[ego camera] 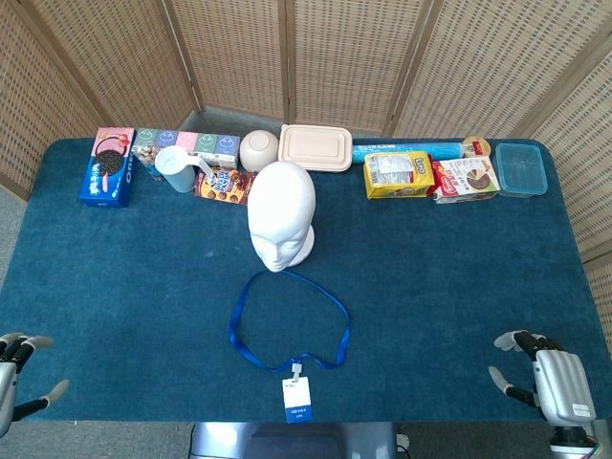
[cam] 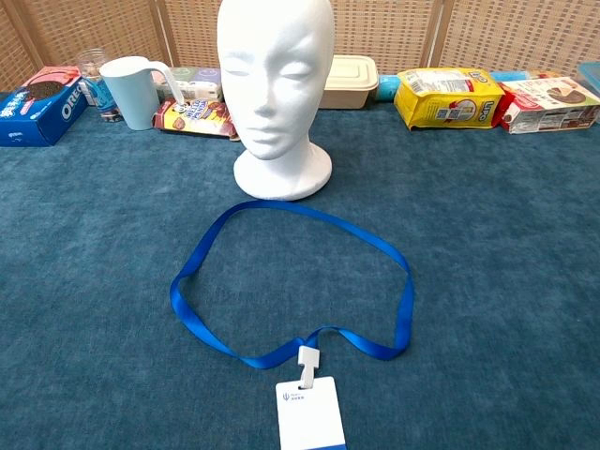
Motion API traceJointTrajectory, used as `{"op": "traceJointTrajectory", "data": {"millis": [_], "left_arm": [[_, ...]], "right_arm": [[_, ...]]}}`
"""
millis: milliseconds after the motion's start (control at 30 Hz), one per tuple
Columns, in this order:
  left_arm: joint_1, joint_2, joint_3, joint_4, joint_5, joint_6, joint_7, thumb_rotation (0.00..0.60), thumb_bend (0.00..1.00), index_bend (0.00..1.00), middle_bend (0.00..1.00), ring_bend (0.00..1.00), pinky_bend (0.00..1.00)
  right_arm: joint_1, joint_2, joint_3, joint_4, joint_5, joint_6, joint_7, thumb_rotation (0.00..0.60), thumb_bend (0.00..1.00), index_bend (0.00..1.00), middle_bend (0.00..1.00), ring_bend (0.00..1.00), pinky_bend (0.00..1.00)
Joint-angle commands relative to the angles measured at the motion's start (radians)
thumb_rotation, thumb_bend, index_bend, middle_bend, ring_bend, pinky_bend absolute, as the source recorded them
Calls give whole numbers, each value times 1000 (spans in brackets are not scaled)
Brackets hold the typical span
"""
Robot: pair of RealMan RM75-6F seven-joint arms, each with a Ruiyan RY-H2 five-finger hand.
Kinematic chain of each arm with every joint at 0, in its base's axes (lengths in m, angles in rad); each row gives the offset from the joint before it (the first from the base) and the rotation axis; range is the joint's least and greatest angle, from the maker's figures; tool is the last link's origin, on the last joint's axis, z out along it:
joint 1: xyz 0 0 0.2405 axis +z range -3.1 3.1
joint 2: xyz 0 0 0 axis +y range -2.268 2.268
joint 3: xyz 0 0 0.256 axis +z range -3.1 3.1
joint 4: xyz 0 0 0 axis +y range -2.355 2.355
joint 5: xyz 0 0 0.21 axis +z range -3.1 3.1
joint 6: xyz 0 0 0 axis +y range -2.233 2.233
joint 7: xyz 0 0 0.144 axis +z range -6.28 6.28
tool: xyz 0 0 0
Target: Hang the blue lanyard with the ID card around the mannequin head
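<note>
blue ribbon lanyard [cam: 281, 281] w/ white id card [cam: 311, 412] lies flat before white foam mannequin head [cam: 275, 84]. left hand [ego camera: 17, 371] & right hand [ego camera: 545, 376] empty, fingers apart. pinch both sides, spread wide, lift over crown.

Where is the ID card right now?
The ID card lies flat at the near edge of the table, centred between both hands in the head view, clipped to the blue lanyard looped in front of the mannequin head.
</note>
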Motion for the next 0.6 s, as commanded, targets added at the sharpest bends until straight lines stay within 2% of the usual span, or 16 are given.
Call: {"op": "traceJointTrajectory", "data": {"millis": [33,600], "left_arm": [[-1,-3,1,-1,-1,-3,0,496,72,348,403,273,86],[-5,34,-1,-28,14,3,4,497,72,348,402,290,86]], "right_arm": [[0,-1,0,0,3,-1,1,593,275,443,489,464,419],[18,2,-3,2,-3,-27,41,588,275,443,489,473,448]]}}
